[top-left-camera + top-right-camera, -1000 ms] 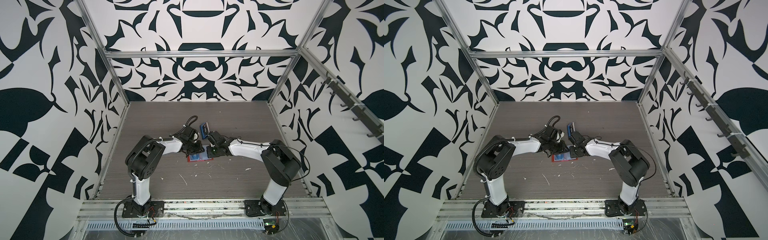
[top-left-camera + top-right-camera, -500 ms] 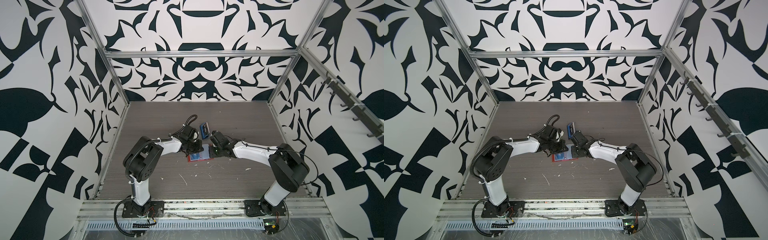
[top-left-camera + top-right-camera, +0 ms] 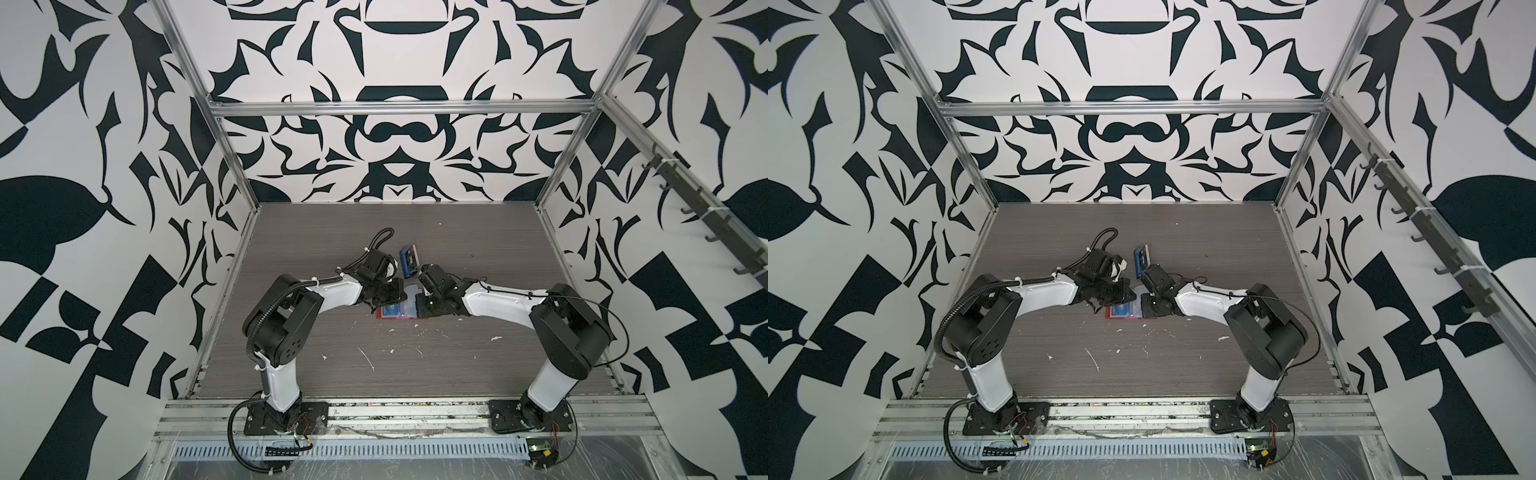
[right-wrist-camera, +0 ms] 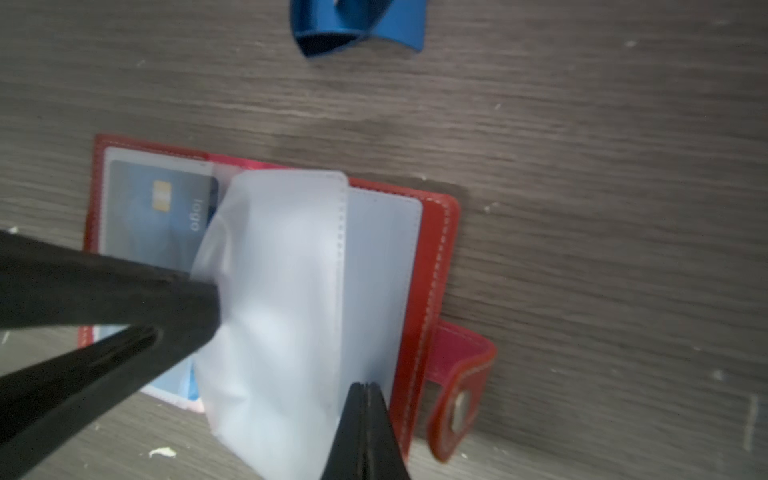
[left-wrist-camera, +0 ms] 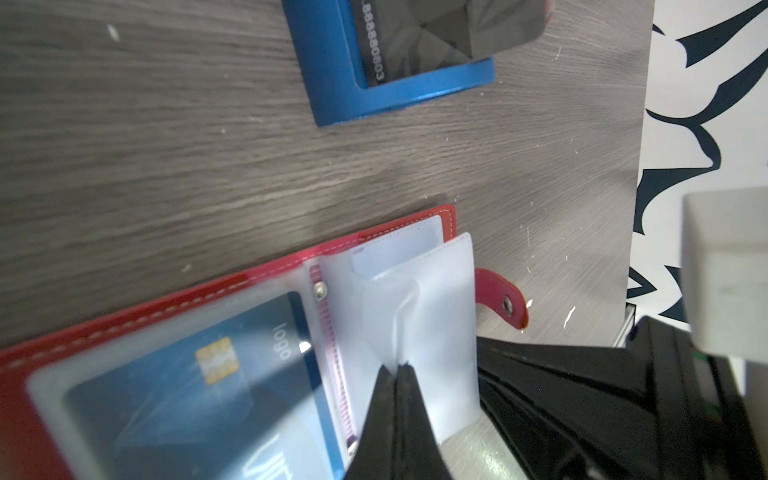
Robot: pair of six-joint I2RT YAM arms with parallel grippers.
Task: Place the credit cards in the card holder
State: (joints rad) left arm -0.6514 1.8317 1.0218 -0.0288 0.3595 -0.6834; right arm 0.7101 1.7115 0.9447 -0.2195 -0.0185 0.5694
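Observation:
The red card holder lies open on the table, between both arms in both top views. A blue credit card sits in its left clear sleeve. My left gripper is shut on a clear sleeve page, lifting and bending it. My right gripper is shut with nothing in it, its tip against the right-hand page by the red snap tab. A dark credit card stands in the blue rack.
The blue rack stands just behind the holder, close to both wrists. White crumbs are scattered over the wood-grain table toward the front. Patterned walls close in the sides and back.
The left gripper's jaws have closed on the sleeve page. The right arm has shifted slightly, its tip staying on the holder.

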